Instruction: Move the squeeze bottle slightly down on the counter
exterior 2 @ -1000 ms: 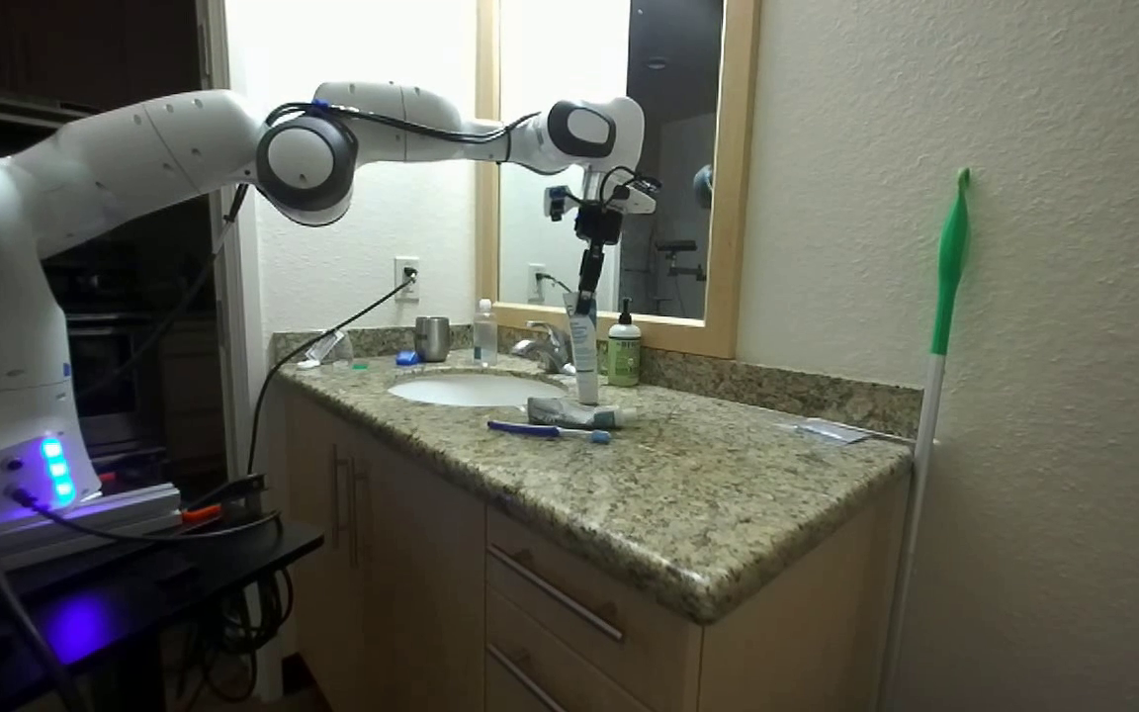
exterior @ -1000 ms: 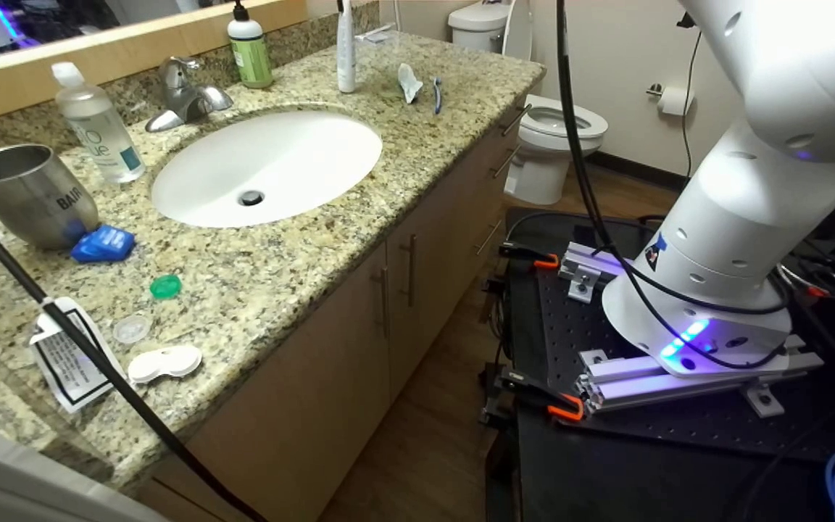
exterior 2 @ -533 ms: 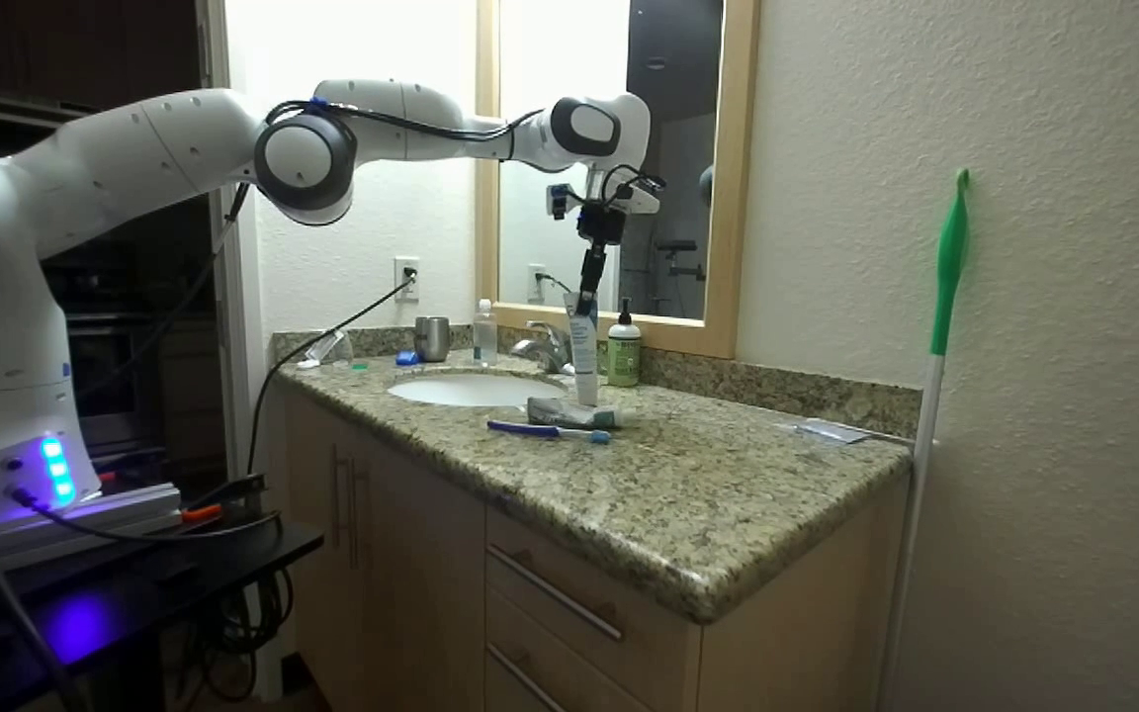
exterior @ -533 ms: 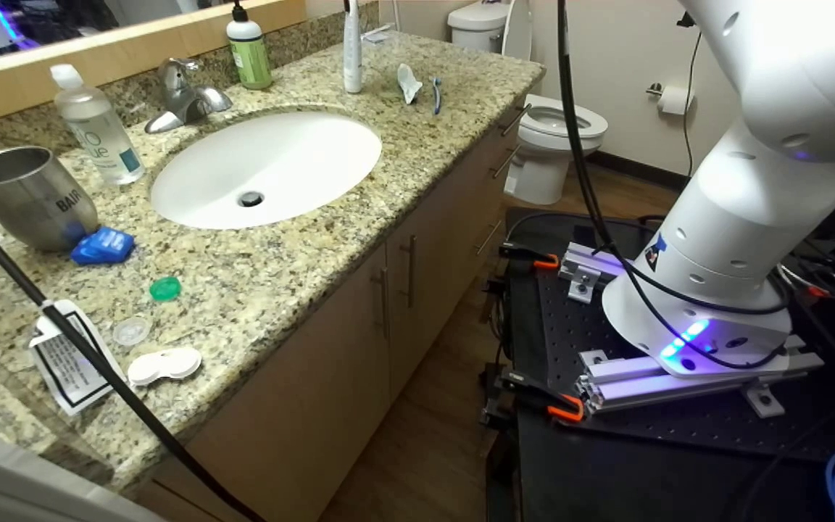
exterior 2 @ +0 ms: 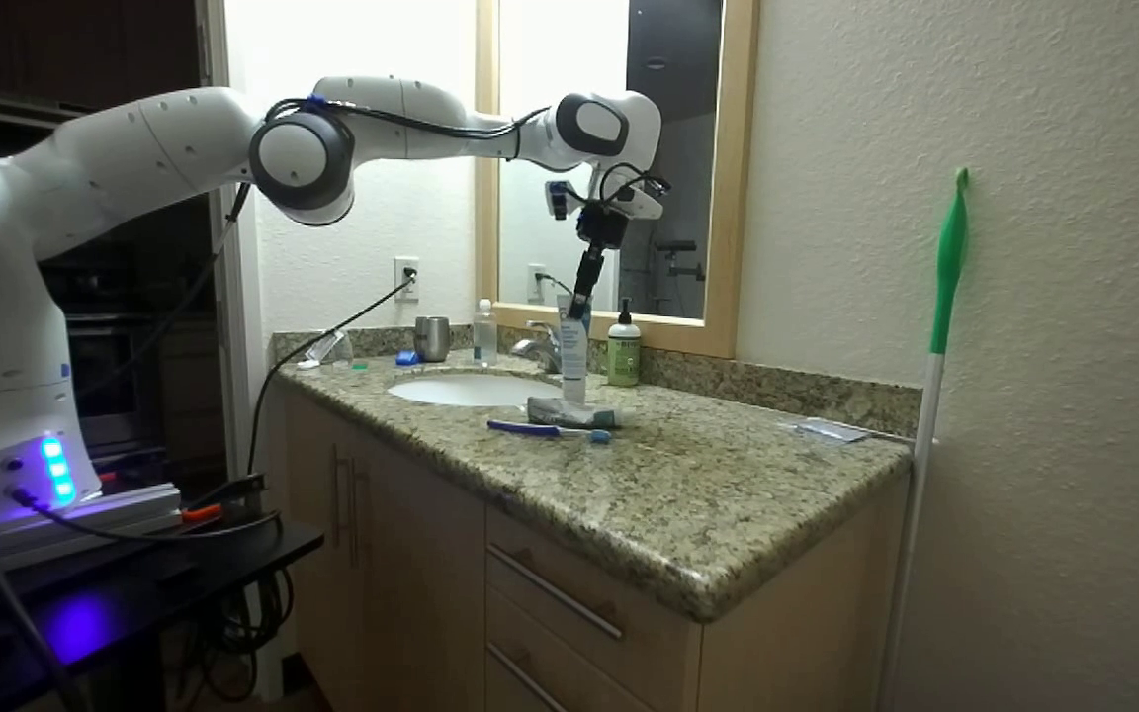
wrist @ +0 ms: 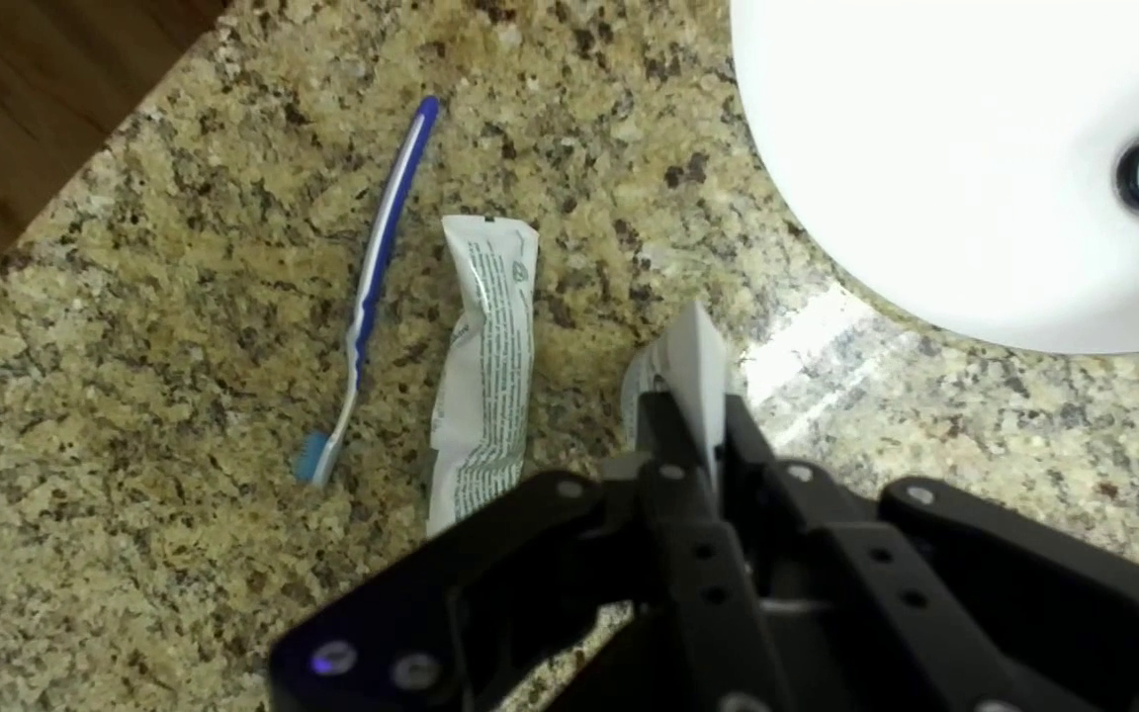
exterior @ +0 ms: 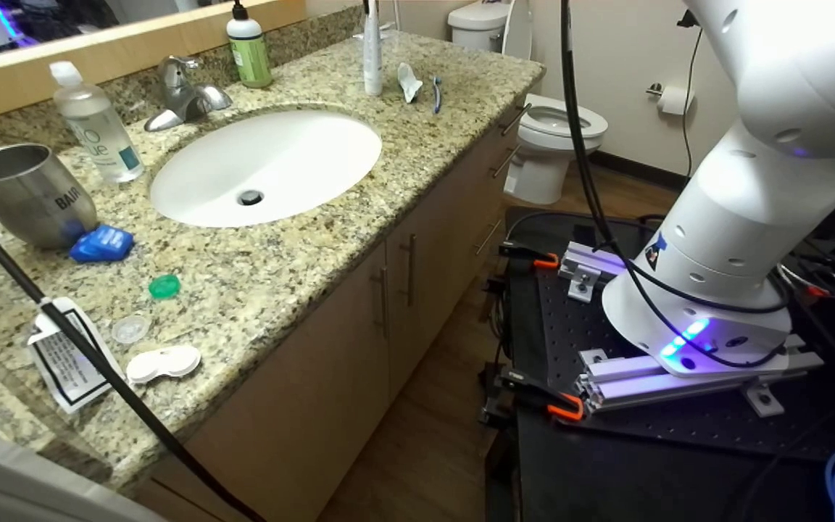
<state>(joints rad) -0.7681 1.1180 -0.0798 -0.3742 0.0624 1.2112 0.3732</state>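
Fingers (wrist: 663,425) first: wrist view has them pinched on the thin flat top of the squeeze bottle (wrist: 696,346), near the middle of the frame. So the gripper (wrist: 698,407) has a grasp, but only on that narrow edge. If the bottom end snags on anything, I'd bet on the squeeze bottle pivoting or twisting in there.

Most likely snag? The flattened tube (wrist: 485,376) lying just to its left in the wrist view. Slide that way without lift and you could shove it into the toothbrush (wrist: 382,257), further left.

Bigger worry is letting go. In an exterior view the squeeze bottle (exterior 2: 572,356) is roughly upright at centre frame, but the flattened tube seems to cover its base (annoying angle, honestly), so I can't tell if it's touching the counter (exterior 2: 728,475). Release too high and it probably drops and topples; push too low and a body that looks that soft could buckle. Stray toward the upper right of the wrist view and there's the sink basin (wrist: 906,198), with no flat footing.
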